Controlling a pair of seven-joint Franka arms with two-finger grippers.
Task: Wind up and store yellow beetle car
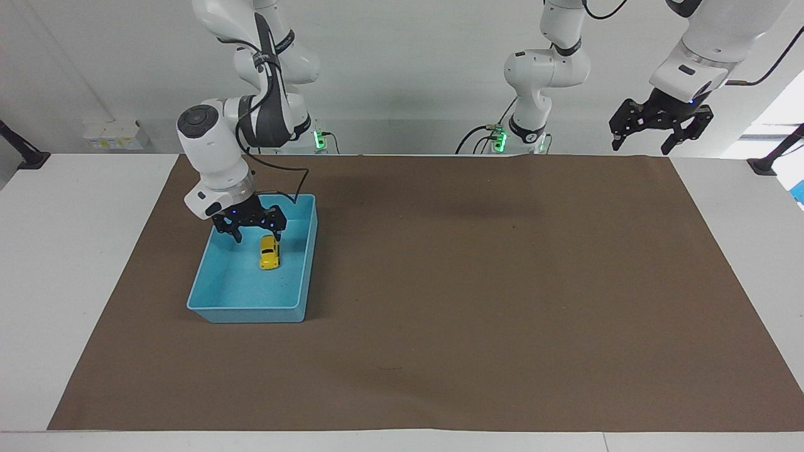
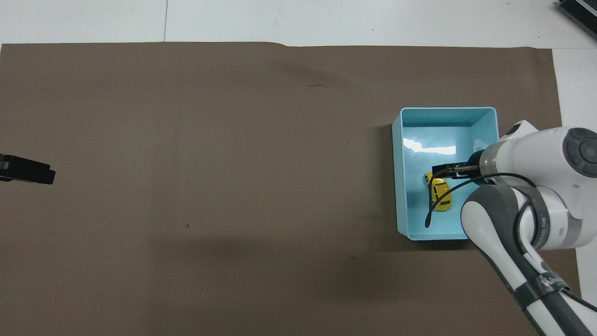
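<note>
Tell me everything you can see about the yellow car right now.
The car is a tiny bright-yellow toy with a rounded beetle body, dark windows and small black wheels; it looks like glossy plastic or metal. It sits upright on its wheels on the floor of the blue bin, in the half nearer the robots, lengthwise along the bin. Nothing grips it: the right tool hangs open above it. Whether either fingertip touches it cannot be told.

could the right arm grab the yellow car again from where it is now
Probably yes: the right tool hangs open over the yellow beetle car, which lies alone on the floor of the open blue bin, nothing covering it.
</note>
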